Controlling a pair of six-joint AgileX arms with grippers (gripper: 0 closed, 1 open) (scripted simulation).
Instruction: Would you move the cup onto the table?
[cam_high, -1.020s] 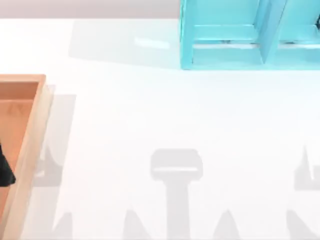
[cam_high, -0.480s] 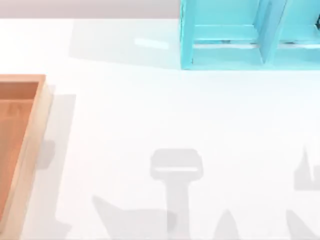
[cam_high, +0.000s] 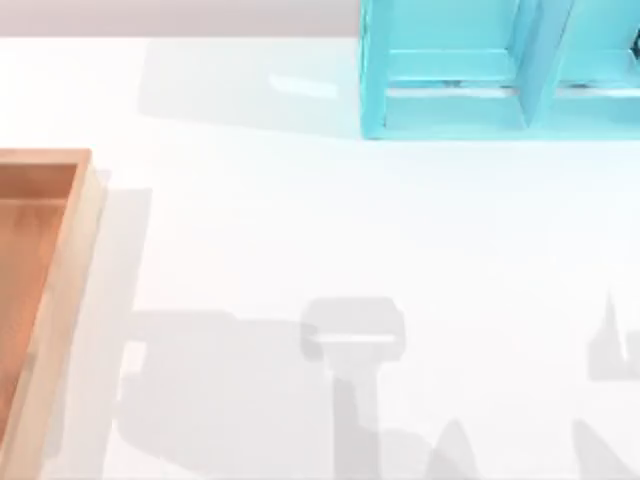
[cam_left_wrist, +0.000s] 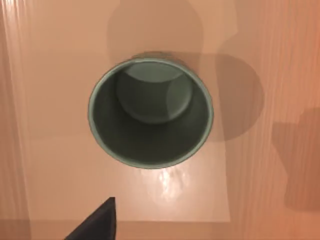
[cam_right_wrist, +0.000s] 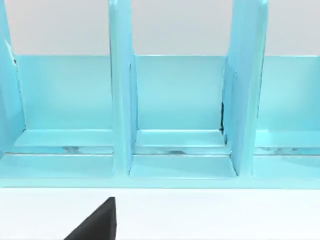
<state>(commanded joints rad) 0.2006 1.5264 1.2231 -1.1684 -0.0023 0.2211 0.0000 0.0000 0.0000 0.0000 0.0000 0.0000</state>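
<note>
Olive-grey cup (cam_left_wrist: 151, 112) stands upright on the wooden tray (cam_high: 40, 300); transfer to the white counter (cam_high: 350, 220) not begun. Left tool (cam_left_wrist: 97, 222) above it: grip state undeterminable.

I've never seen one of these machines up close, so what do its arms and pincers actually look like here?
Very little of them shows. In the left wrist view a dark, nearly black wedge-shaped piece of the left pincer pokes in near the cup. The right wrist view has a matching dark wedge of the right pincer above the white table. Both look plain and matte, with no cables or markings visible.
</note>
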